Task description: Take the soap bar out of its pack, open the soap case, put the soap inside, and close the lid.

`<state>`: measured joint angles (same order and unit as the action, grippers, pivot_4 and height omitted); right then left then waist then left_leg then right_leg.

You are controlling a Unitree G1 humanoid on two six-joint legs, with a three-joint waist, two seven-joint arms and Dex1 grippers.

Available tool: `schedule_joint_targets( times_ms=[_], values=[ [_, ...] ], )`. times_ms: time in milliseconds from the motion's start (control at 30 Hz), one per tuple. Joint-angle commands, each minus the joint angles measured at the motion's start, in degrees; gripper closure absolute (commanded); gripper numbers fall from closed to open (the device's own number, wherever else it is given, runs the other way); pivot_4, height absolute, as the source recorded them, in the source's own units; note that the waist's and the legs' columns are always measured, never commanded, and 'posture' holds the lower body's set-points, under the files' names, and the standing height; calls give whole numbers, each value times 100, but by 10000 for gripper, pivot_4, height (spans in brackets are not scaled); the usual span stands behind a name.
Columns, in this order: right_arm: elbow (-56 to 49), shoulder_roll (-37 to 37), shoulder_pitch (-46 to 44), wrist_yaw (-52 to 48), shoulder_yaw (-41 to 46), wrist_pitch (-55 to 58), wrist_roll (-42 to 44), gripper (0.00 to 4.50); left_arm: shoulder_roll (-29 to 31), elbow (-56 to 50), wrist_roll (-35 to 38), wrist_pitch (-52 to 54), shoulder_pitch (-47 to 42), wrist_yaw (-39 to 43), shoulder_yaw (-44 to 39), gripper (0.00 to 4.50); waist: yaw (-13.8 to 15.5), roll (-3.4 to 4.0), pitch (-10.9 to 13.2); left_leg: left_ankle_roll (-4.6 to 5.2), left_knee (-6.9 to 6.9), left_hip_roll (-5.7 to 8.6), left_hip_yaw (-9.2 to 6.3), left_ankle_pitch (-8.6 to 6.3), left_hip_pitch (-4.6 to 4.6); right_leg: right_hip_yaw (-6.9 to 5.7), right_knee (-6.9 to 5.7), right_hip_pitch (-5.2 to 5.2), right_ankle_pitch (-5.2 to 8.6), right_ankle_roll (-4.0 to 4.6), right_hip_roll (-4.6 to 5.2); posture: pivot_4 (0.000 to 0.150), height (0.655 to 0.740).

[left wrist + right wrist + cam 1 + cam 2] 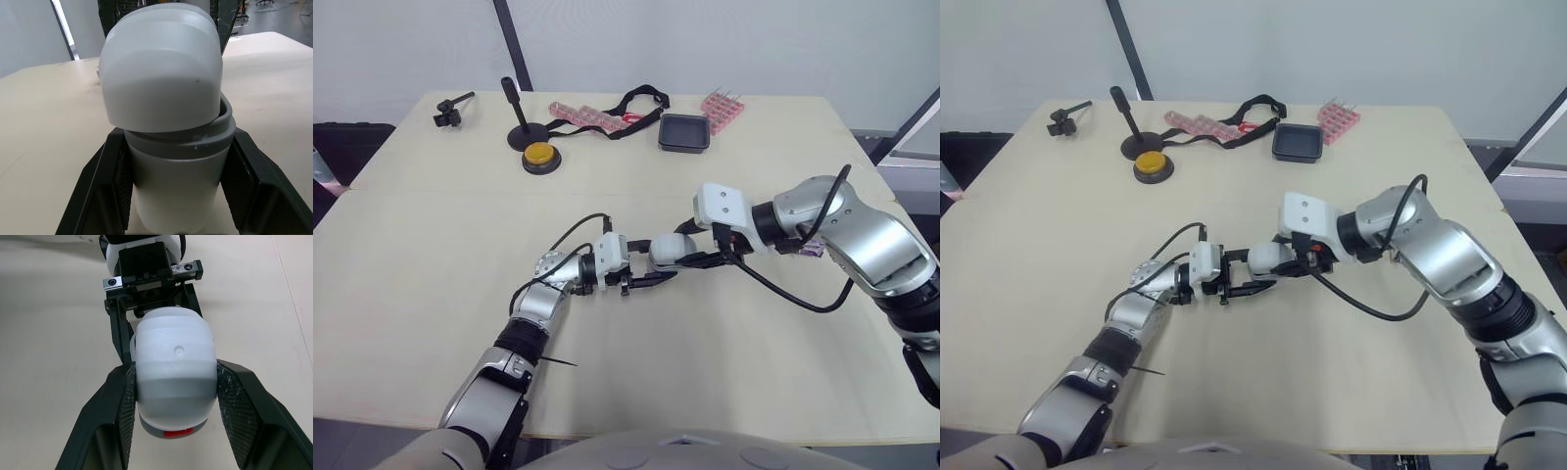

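The soap case [668, 249] is a white oval box with a grey rim, held just above the middle of the table [431, 294] between both grippers. My left gripper [646, 271] is shut on the case's lower half [176, 191], one black finger [105, 186] on each side. My right gripper [174, 367] is shut on the white lid [173, 347] from the opposite side. In the left wrist view the lid [161, 73] sits tilted on the grey rim, slightly ajar. A red patch [177, 433] shows at the case's edge. A small purple item [811, 252] lies partly hidden under my right forearm.
At the back of the table are a black tray [684, 131], pink packs [722, 108], a black strap [641, 98], a yellow button [539, 157], a black stand [519, 122] and a small black clamp [453, 108]. Bare tabletop surrounds the grippers.
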<state>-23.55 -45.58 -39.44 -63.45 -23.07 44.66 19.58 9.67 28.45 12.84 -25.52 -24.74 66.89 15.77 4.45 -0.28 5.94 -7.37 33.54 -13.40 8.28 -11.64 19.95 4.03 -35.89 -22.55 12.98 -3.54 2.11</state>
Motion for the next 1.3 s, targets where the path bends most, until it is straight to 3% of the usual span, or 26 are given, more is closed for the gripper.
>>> schedule_joint_targets(
  times_ms=[33,1100,1167,1300],
  values=[
    [-145,-116,159,-164,20,-111,-7,25443,135,88,-46,138,127,85,-16,25792,3,0,0,1,-1,0,0,0,1,0,2,0,0,0,0,1500,7395],
    [45,-170,160,-594,-293,-932,-674,25443,169,68,-61,153,139,167,-32,25792,2,0,-1,3,-6,0,0,1,1,-2,7,1,0,0,0,1500,7395],
    [66,-144,148,-603,-277,-921,-657,14450,172,75,-63,147,137,165,-34,25792,3,-2,-1,3,-6,0,0,1,0,-1,7,1,0,0,0,1500,7395],
    [179,-33,29,-549,-279,-805,-719,2481,178,93,-73,132,135,164,-31,25792,1,0,1,4,-5,1,2,2,4,-1,5,-4,0,0,1,1500,7395]
  ],
)
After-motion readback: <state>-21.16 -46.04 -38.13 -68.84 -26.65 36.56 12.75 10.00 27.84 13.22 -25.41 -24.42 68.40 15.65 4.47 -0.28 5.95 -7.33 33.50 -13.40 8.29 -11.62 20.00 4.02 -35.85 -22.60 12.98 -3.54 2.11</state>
